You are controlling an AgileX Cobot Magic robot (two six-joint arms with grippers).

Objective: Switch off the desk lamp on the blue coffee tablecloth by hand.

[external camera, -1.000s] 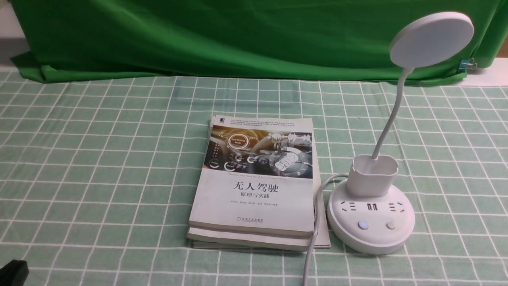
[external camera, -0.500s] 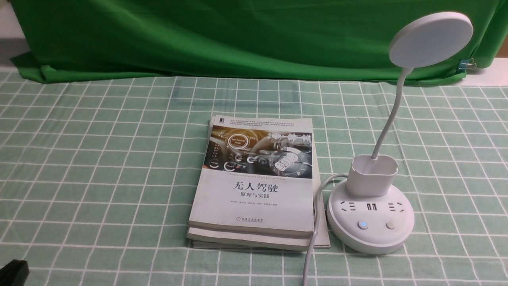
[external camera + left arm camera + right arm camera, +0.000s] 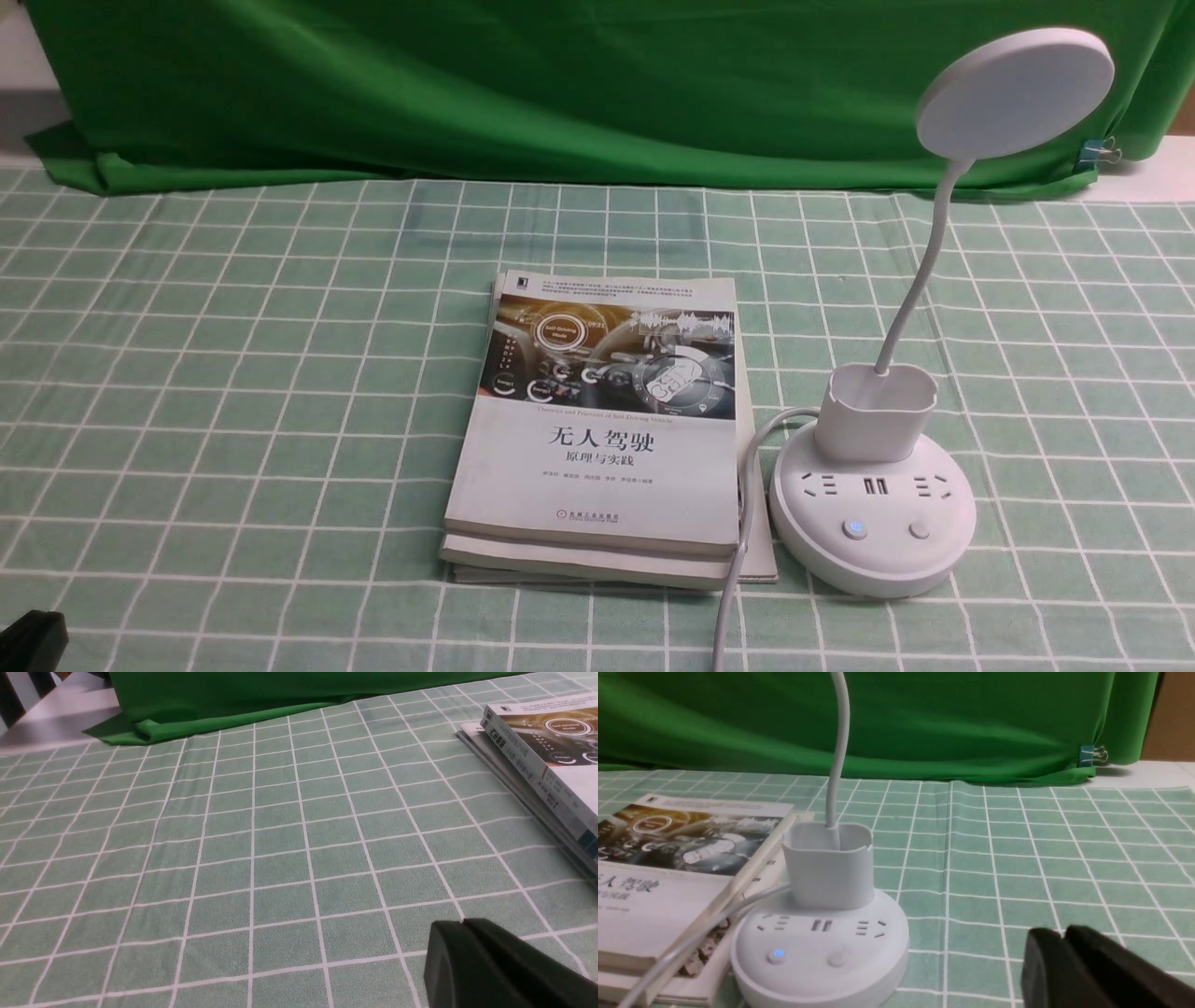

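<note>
The white desk lamp point(image 3: 872, 523) stands on the blue coffee tablecloth point(image 3: 233, 392) at the right, its disc head point(image 3: 1016, 91) raised on a thin neck. Its round base carries a blue-lit button point(image 3: 853, 529) and a plain button point(image 3: 920, 530). In the right wrist view the lamp base point(image 3: 822, 952) lies beside my right gripper point(image 3: 1063, 934), which is shut, empty and clear of it. My left gripper point(image 3: 462, 924) is shut and empty over bare cloth; only a black corner of it point(image 3: 33, 639) shows in the front view. The right gripper is outside the front view.
A stack of books point(image 3: 597, 439) lies just left of the lamp base, with the lamp's white cable point(image 3: 742, 541) running along its right edge toward the front. A dark green backdrop cloth point(image 3: 560, 84) hangs along the back, held by a clip point(image 3: 1102, 149).
The lamp head wobbled very slightly to the left and back. Nothing else on the table has moved.
</note>
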